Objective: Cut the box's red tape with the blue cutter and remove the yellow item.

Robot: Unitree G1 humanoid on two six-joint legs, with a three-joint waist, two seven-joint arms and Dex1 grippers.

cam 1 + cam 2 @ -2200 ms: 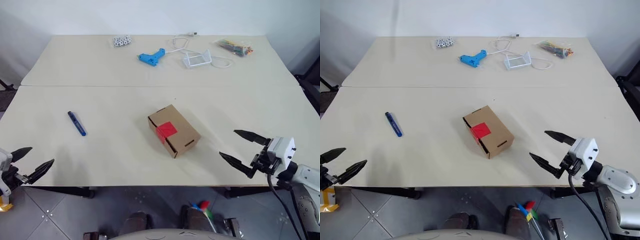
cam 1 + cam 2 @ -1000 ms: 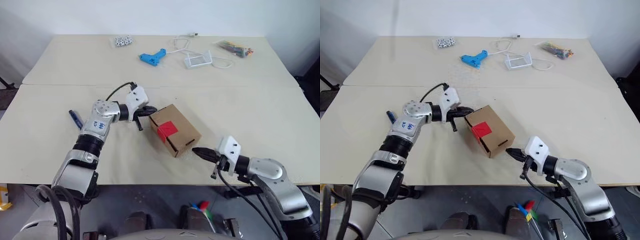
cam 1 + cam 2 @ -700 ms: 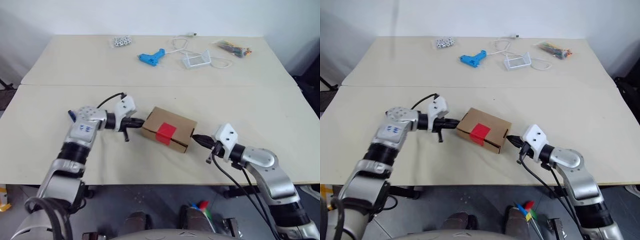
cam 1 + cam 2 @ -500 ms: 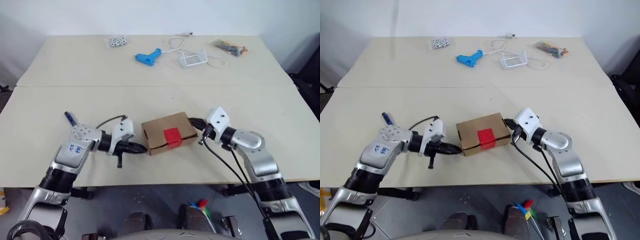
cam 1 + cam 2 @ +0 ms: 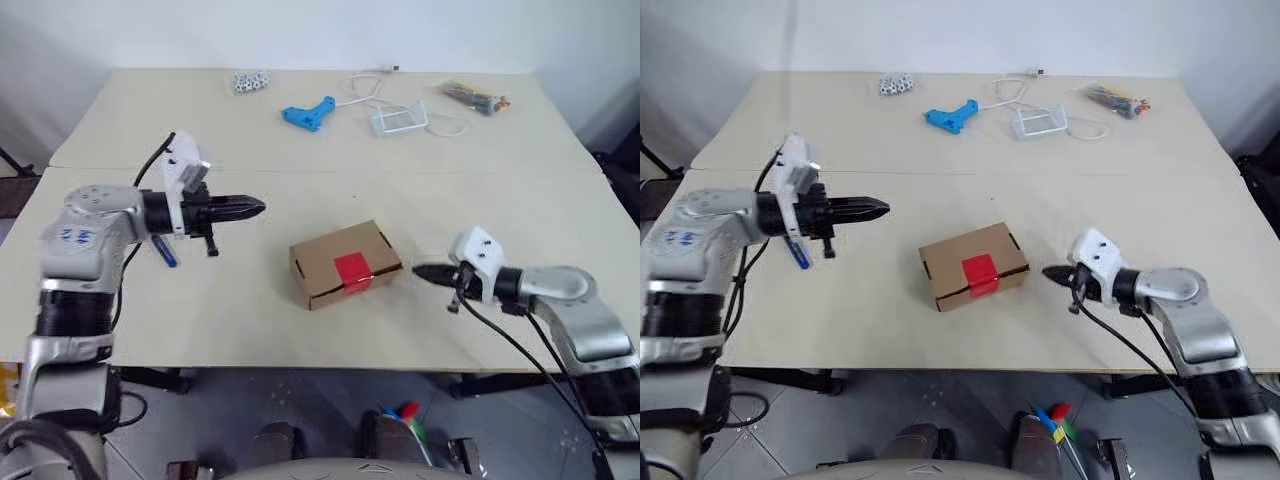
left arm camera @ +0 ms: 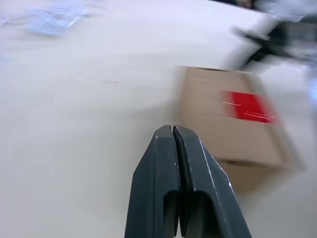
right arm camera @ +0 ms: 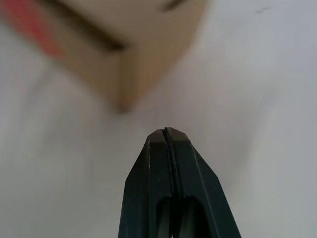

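Our box sits near the table's front edge, red tape facing front. Both grippers, left and right, are pinched closed, empty. We should open wide over the blue cutter, near the left edge.

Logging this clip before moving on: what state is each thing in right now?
Brown cardboard box: closed, flat on the table.
Red tape patch: uncut, across the flap seam.
Dark-blue pen-like cutter: lying on the table, unheld.
Left gripper: shut, empty, above the table.
Right gripper: shut, empty, beside the box.
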